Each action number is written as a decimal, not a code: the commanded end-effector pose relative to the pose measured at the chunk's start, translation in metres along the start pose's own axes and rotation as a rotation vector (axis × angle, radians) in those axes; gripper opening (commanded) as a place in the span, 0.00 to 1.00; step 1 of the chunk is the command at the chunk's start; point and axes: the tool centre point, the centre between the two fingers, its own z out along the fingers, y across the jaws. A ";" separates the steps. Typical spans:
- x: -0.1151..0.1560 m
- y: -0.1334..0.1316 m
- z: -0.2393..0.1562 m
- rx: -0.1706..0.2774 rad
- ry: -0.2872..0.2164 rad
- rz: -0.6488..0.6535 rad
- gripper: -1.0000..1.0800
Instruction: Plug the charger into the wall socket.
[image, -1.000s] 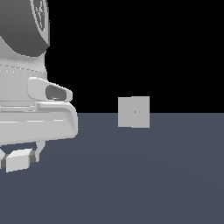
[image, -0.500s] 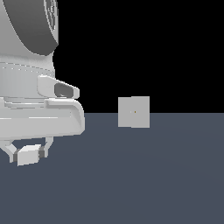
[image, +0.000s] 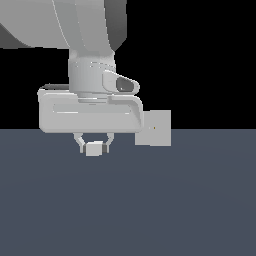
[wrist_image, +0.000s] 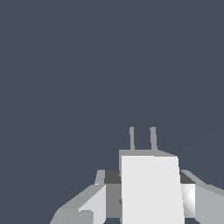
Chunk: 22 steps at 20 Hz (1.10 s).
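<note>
The charger (image: 93, 148) is a small white-grey block held between my gripper's (image: 93, 146) fingers, lifted above the dark floor. The gripper is shut on it. In the wrist view the charger (wrist_image: 151, 188) fills the space between the fingers, and two thin prongs (wrist_image: 142, 138) stick out of its far end. The wall socket (image: 154, 128) is a flat upright light-grey square plate with a tiny yellowish dot at its centre. It stands to the exterior view's right of the gripper, partly hidden behind the hand's body. The socket is out of the wrist view.
The dark grey-blue floor (image: 175, 200) spreads under everything. The arm's large white body (image: 90, 112) fills the upper part of the exterior view and the hand's body covers the socket's near edge.
The arm has swung towards the exterior view's right with the charger in its grip and now stands close beside the socket. The socket has not moved.
</note>
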 end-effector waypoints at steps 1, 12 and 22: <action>0.011 0.035 -0.012 -0.021 0.001 0.111 0.00; 0.017 0.120 -0.040 -0.075 0.000 0.366 0.00; 0.020 0.123 -0.040 -0.076 0.000 0.371 0.00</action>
